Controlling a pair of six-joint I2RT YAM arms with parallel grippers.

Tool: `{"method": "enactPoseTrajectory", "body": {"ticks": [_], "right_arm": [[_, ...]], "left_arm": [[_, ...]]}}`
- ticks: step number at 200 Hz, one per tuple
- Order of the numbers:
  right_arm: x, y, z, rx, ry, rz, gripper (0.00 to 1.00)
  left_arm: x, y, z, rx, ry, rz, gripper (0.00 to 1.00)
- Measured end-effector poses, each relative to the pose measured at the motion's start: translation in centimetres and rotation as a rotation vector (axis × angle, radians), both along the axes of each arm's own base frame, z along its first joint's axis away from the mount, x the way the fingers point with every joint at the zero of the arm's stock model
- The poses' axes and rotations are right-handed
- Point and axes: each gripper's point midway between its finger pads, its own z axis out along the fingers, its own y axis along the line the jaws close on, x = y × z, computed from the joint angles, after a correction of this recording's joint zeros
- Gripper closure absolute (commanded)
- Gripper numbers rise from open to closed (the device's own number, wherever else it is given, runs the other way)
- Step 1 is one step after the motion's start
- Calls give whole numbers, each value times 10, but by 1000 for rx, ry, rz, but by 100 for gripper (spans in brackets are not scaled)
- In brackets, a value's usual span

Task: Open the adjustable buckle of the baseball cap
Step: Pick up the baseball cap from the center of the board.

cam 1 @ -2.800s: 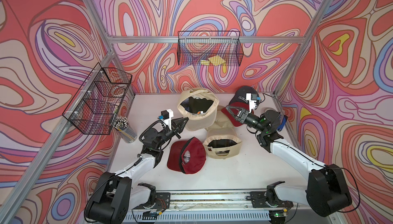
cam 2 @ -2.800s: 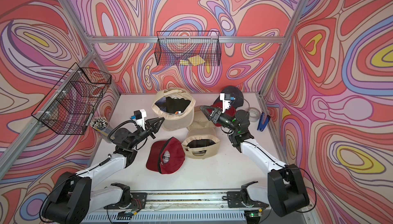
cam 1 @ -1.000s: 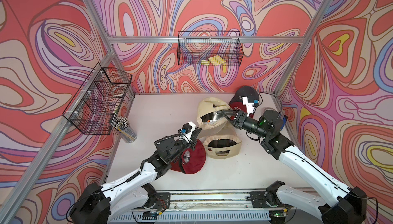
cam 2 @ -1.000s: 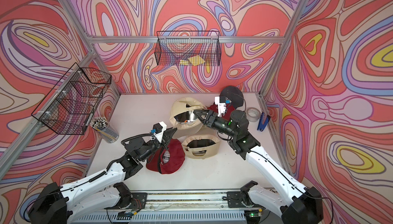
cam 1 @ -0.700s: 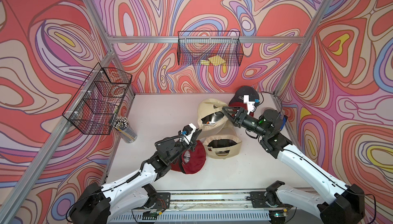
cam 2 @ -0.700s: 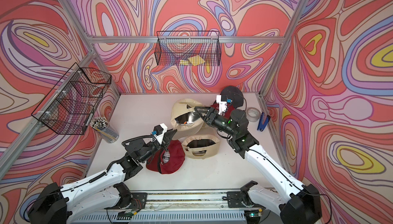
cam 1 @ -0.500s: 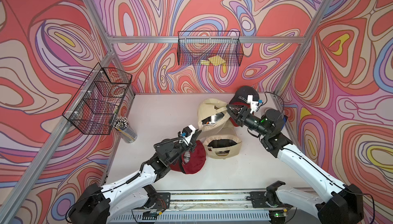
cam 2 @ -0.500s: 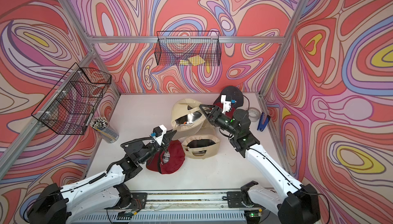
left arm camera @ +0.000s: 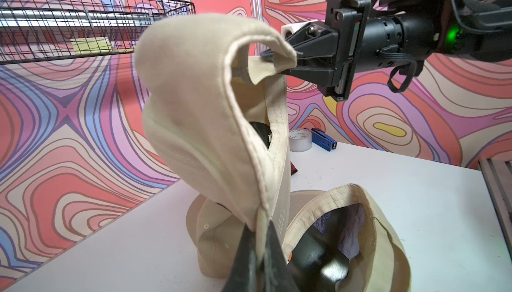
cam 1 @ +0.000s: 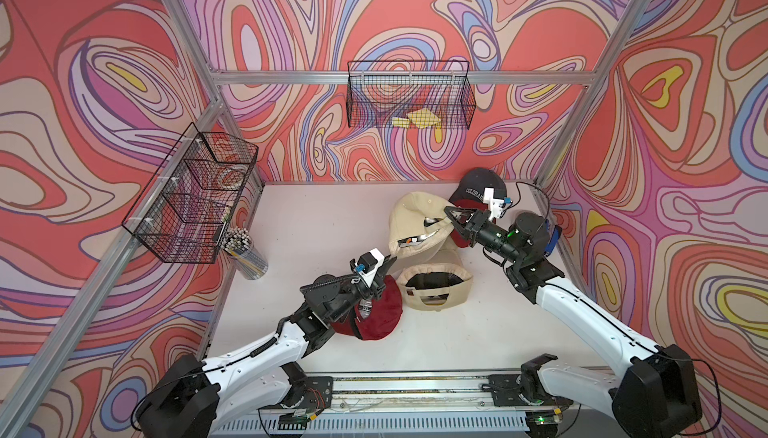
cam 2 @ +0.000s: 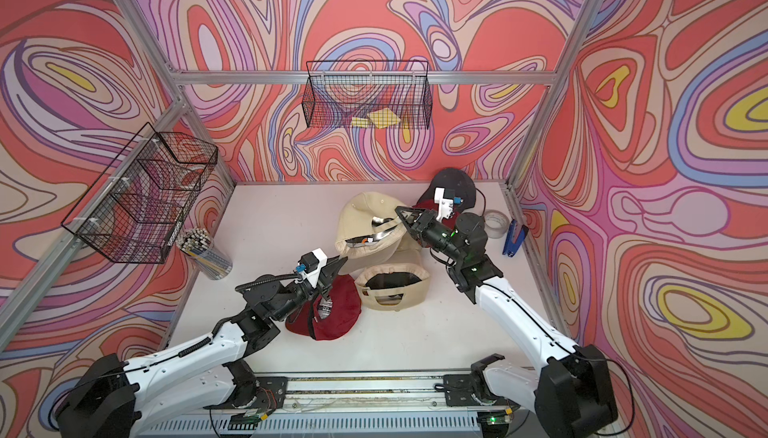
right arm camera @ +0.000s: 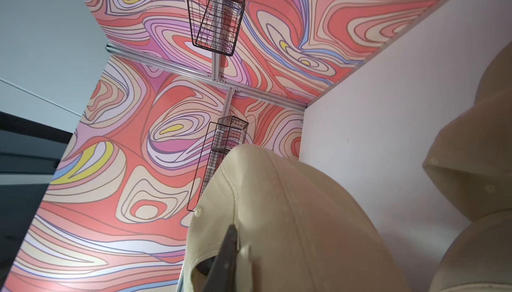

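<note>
Caps, five in all, grouped from centre toward 2 o'clock: beige cap [cam 1: 411, 215], three; red cap [cam 1: 380, 311], one; dark cap [cam 1: 478, 180], one. Wire basket [cam 1: 409, 95], two, at 12 and 9 o'clock. Robot arm [cam 1: 266, 348], two. Jar of sticks [cam 1: 245, 248], tape roll [cam 2: 498, 230], stapler [cam 2: 514, 238]: one each.

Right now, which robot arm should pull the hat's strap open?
The right, probably. The right gripper is pinched on the strap end at the back of the beige cap, while the left gripper is shut on the opposite edge, steadying it.
</note>
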Motion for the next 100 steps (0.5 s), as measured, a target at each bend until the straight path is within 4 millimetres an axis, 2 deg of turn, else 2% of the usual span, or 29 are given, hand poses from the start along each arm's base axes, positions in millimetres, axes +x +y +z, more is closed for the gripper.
{"method": "enactPoseTrajectory", "body": {"ticks": [22,34,46,77,100], "right_arm": [[4,7,17,-37,-79,34,100],[6,13,31,-67,-149,62,100],[6,18,44,-103,-219,89,100],[-1,26,77,-263,-439,143,100],[-10,31,90,-375,-573,197,100]], "left_arm": [[0,-2,-1,7,-7,-4,53],[0,-2,-2,6,-3,-5,38],[0,-2,-1,0,-1,0,28],[2,3,8,-25,7,24,24],[1,4,37,-69,15,21,25]]}}
